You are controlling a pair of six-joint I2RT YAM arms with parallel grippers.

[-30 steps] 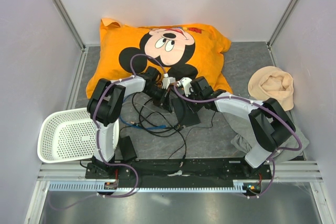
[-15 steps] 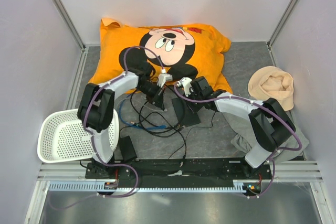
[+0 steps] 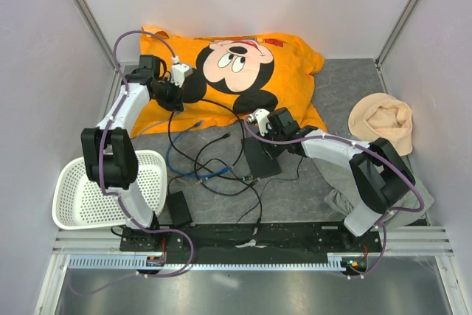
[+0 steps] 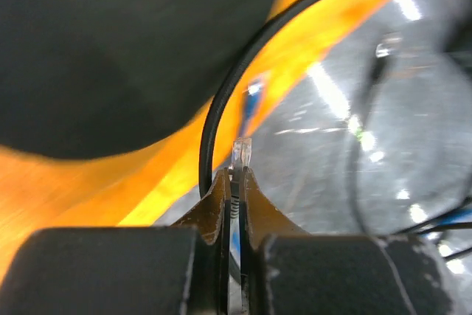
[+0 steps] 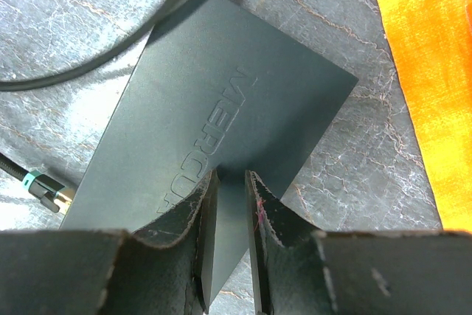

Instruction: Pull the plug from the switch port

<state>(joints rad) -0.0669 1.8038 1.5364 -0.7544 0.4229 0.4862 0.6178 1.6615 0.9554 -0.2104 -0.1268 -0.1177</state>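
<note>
The switch is a flat matte-black box lying on the grey mat; it also shows in the right wrist view with raised lettering on top. My right gripper rests its fingertips on the box's top, jaws a narrow gap apart with nothing between them. My left gripper is far back left over the orange pillow, shut on a clear-tipped plug. The plug's black cable trails from it back toward the switch. The plug is clear of the box.
The Mickey pillow fills the back. A white basket sits front left, a small black power brick near the left base. A blue cable and black cables lie left of the switch. A beige hat and grey cloth lie right. A green-banded plug sits at the box's edge.
My left gripper has swung from the switch's left edge to the back left over the pillow, taking the plug and its black cable along. The right gripper has stayed on the box.
</note>
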